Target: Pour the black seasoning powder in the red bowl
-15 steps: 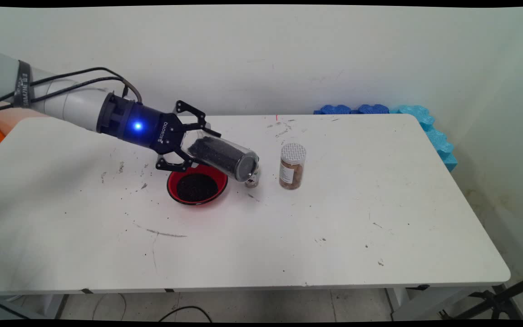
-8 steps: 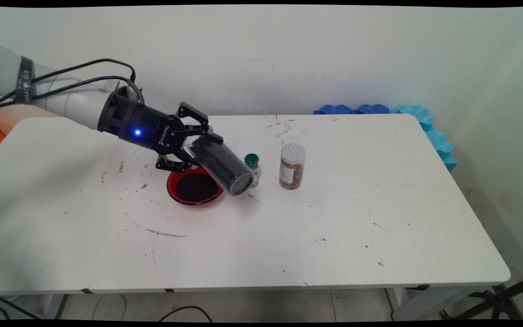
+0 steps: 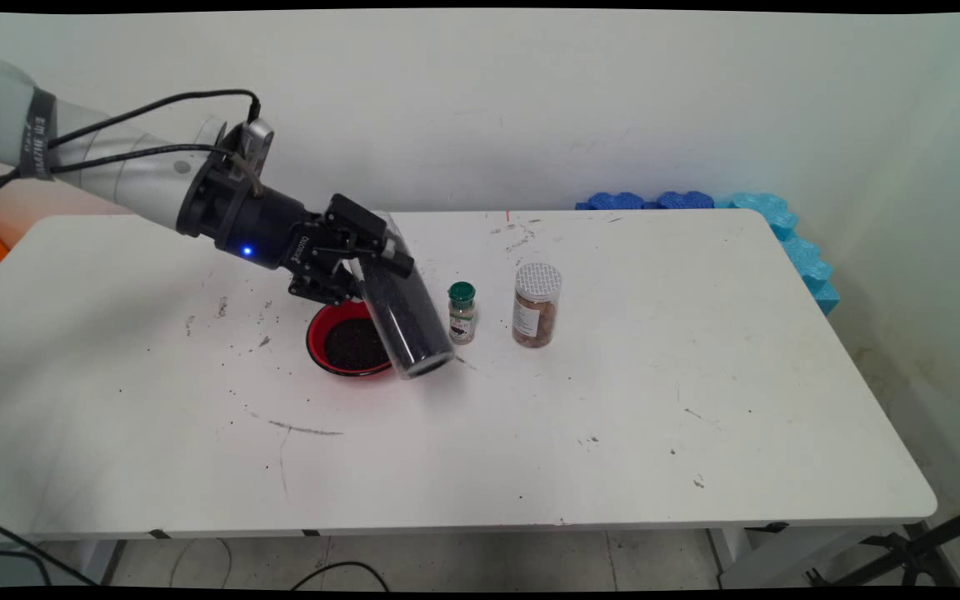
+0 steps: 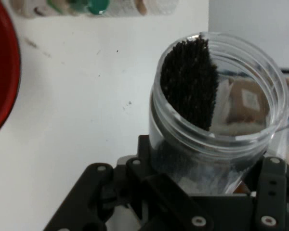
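Note:
My gripper (image 3: 373, 271) is shut on a clear plastic jar (image 3: 403, 312) partly filled with black grains. The jar hangs tilted above the table, its base low and to the right and its open mouth up by the fingers. Below and to its left, a red bowl (image 3: 338, 343) holds a heap of the same black grains, partly hidden by the jar. In the hand view the jar's open mouth (image 4: 216, 91) faces the camera with grains lying against one side, and the red bowl's rim (image 4: 2, 77) shows at the left edge.
A small spice bottle with a green cap (image 3: 462, 312) stands just right of the jar. Further right is a taller jar with a white lid and brown contents (image 3: 537, 305). Blue foam pieces (image 3: 747, 208) line the table's far right corner. Dark specks are scattered left of the bowl.
The wrist has turned and the jar has swung from nearly level to steeply tilted, its base dropping toward the table. The grains have settled toward the base.

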You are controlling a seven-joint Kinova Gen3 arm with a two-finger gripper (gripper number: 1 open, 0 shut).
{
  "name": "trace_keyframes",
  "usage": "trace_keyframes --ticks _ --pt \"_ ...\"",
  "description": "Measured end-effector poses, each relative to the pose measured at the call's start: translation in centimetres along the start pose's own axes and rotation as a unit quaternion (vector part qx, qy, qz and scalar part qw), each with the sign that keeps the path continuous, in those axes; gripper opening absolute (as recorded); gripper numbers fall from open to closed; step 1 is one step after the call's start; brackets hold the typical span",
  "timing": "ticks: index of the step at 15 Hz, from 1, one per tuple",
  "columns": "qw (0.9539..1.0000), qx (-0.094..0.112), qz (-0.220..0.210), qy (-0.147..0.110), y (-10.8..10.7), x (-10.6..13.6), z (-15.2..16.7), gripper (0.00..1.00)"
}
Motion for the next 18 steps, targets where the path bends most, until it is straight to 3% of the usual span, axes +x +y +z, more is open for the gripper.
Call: trace_keyframes --ticks 4,6,9,12,13,15,18 --pt "0.9938 0.009 0.111 -0.004 1.1 -0.3 -0.1 0.0" --pt "0.9855 0.012 0.169 -0.006 1.7 -0.5 -0.1 0.0" --pt "0.9656 0.021 0.259 -0.009 2.6 -0.9 0.0 0.0" --pt "0.9385 0.029 0.344 -0.008 3.4 -1.3 0.2 0.0" --pt "0.9263 0.031 0.375 -0.01 3.7 -1.5 0.3 0.0" --pt "0.9008 0.034 0.433 -0.015 4.2 -1.9 0.6 0.0" --pt "0.8534 0.038 0.519 -0.026 4.9 -2.6 1.1 0.0"
